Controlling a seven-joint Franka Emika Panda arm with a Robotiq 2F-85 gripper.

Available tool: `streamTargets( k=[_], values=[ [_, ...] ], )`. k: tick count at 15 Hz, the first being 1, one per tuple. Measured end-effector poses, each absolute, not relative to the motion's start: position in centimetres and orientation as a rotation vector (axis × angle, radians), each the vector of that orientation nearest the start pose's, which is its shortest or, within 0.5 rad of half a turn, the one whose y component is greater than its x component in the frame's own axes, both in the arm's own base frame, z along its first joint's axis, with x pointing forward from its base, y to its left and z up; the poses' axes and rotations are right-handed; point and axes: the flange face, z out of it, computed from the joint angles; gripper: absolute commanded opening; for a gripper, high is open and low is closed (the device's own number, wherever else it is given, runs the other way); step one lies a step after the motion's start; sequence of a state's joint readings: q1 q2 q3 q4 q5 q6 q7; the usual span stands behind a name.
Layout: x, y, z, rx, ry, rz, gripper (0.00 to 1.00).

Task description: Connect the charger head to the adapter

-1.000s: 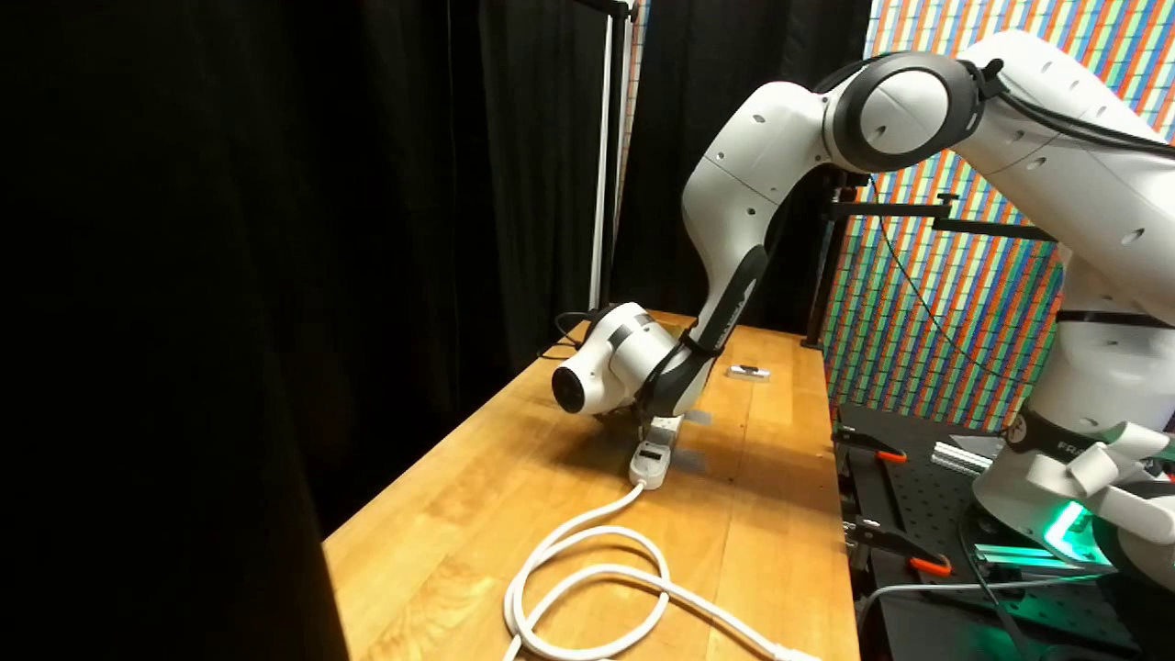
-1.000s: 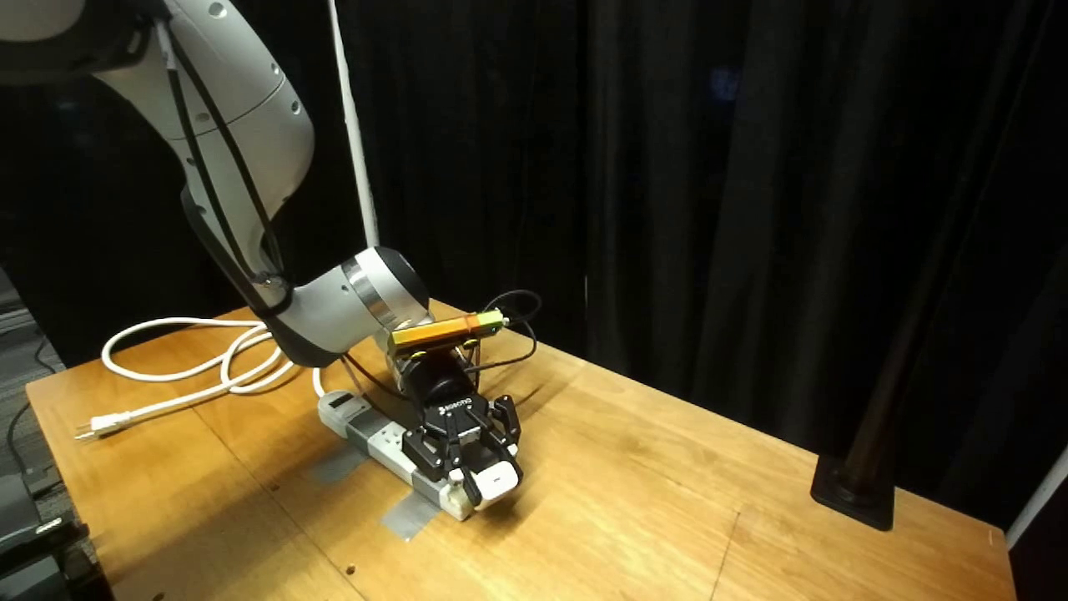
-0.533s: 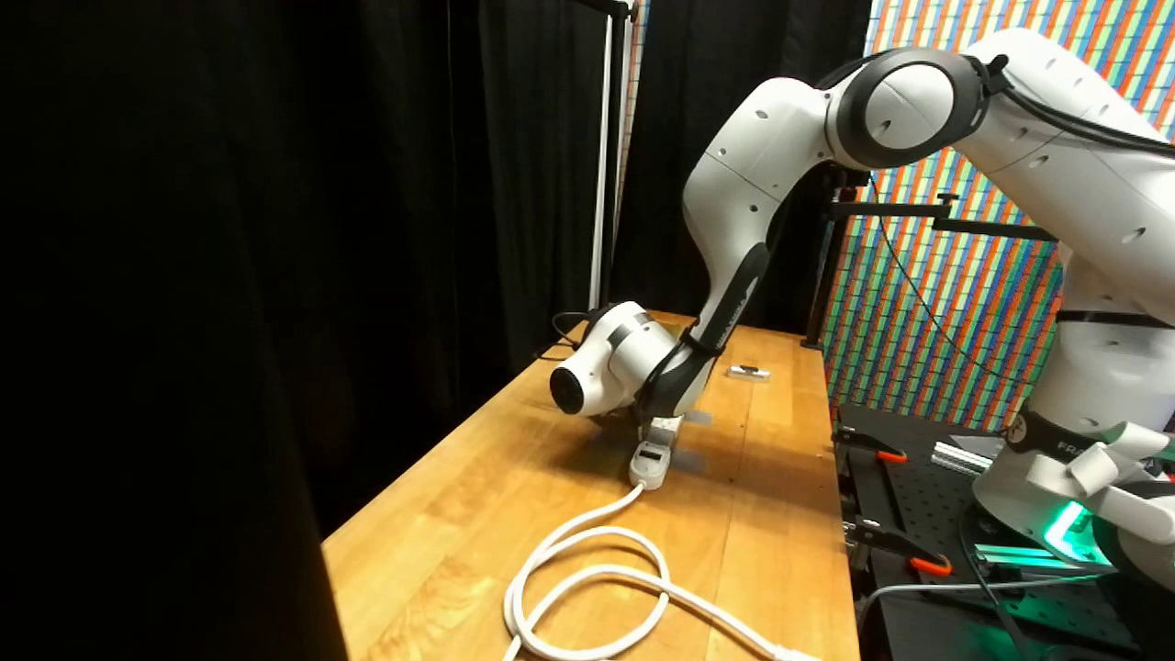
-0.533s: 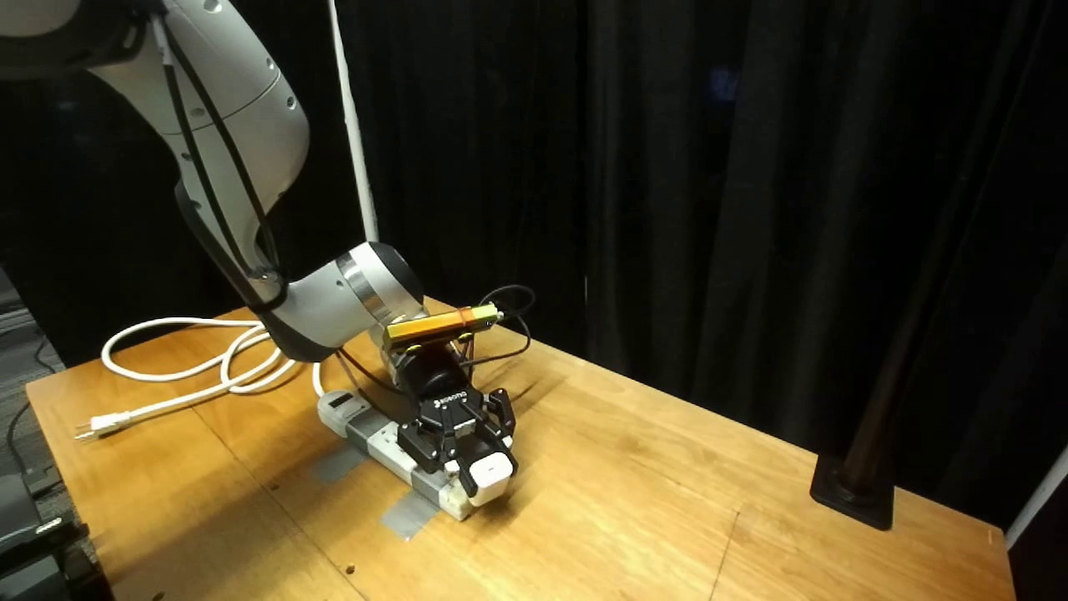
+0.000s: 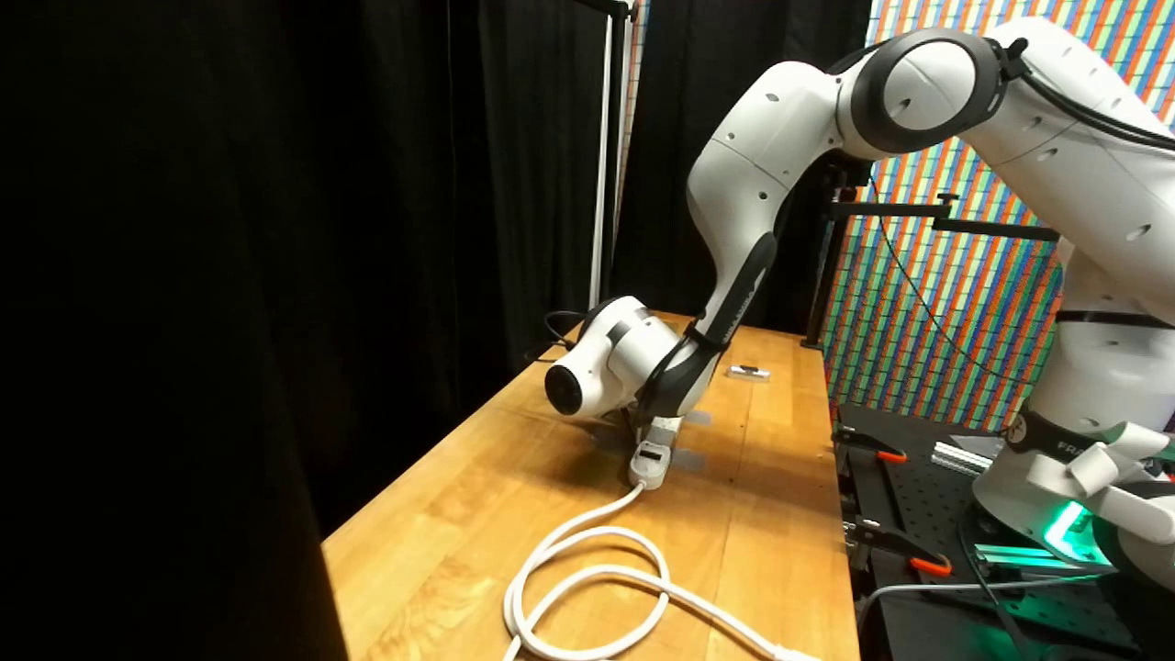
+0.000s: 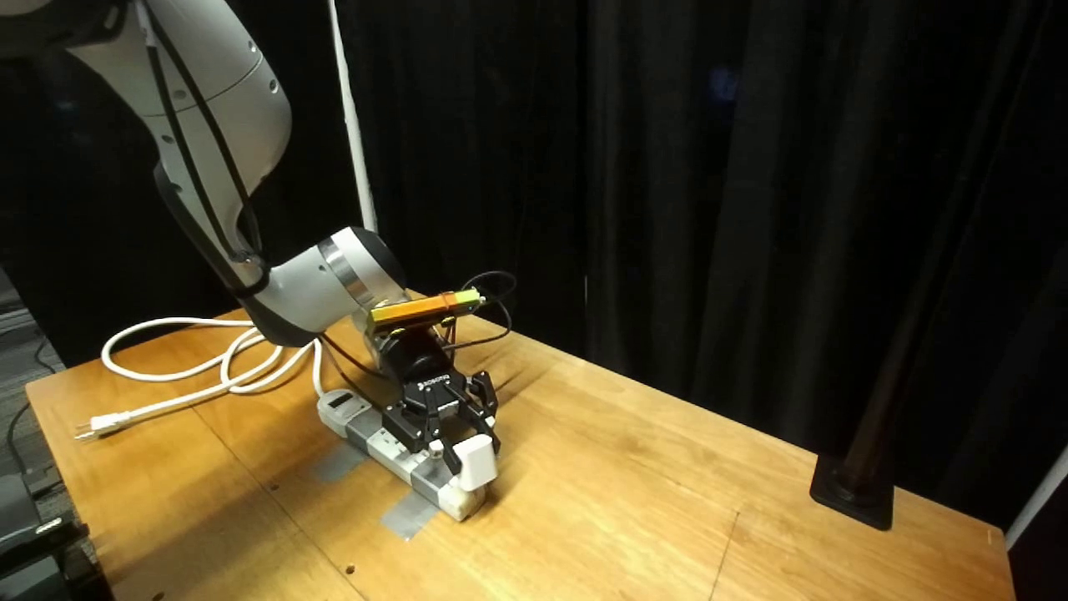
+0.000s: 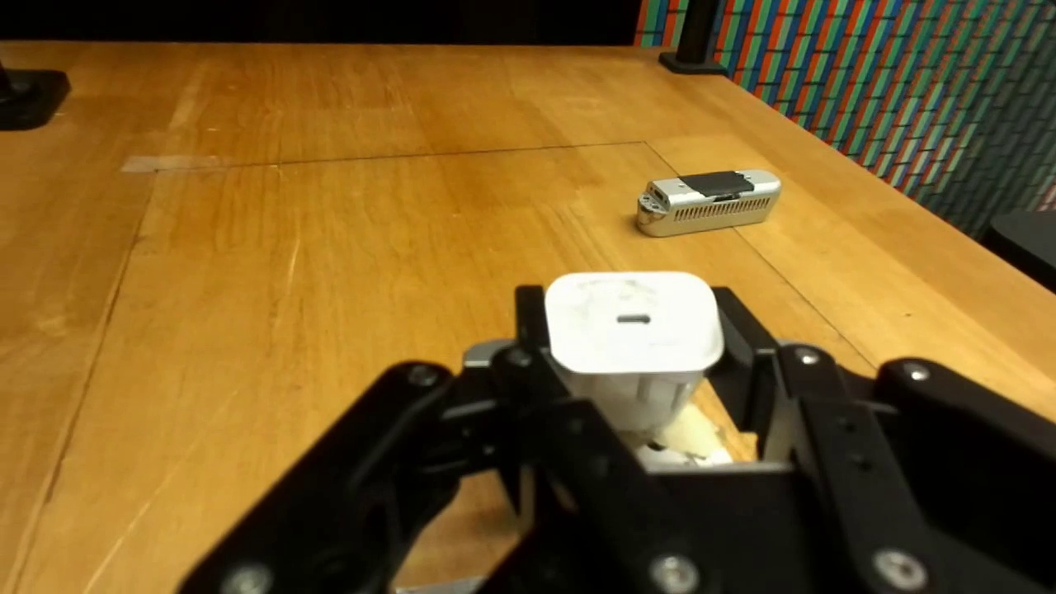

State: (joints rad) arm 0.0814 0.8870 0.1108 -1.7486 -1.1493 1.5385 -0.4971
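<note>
Black fingers (image 7: 745,334) of the gripper (image 7: 634,322) are clamped on the charger head (image 6: 478,463), pressing it from two opposite sides. This white block hangs at one end of the adapter (image 6: 389,455), above it or just beside it; I can't tell whether the two touch. Half a second ago, in an exterior view, it sat lower and farther out past that end, its slotted face in sight; now it is higher, drawn back closer to the adapter, and shows a tall plain side there. The arm (image 5: 745,179) has lifted and pulled back with it. The adapter itself hasn't shifted, with the same grey tape (image 6: 409,515) crossing it and reaching down onto the wooden table (image 6: 626,467) beside it. From its opposite end the white cable (image 6: 171,401) loops away over the table, just as before. Well apart from the adapter, beyond the end where the block is, a silver device (image 7: 711,206) and a black stand (image 6: 847,497) keep their places. Beyond the adapter hangs a dark curtain (image 6: 667,209).
</note>
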Motion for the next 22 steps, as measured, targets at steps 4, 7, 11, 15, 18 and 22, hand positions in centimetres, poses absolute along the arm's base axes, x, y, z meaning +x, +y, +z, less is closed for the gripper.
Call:
streamTargets(
  k=[4,7,11,15,18,22],
  values=[
    [56.3,0.7,7.2,1.562,1.304,-1.273,0.23],
    [56.2,0.9,7.2,1.562,1.308,-1.271,0.23],
    [55.7,2.2,7.3,1.556,1.334,-1.272,0.23],
    [54.1,5.5,7.6,1.565,1.389,-1.279,0.23],
    [53.1,7.0,7.8,1.593,1.411,-1.292,0.23],
    [52.8,7.9,8.9,1.676,1.363,-1.261,0.23]
  ],
)
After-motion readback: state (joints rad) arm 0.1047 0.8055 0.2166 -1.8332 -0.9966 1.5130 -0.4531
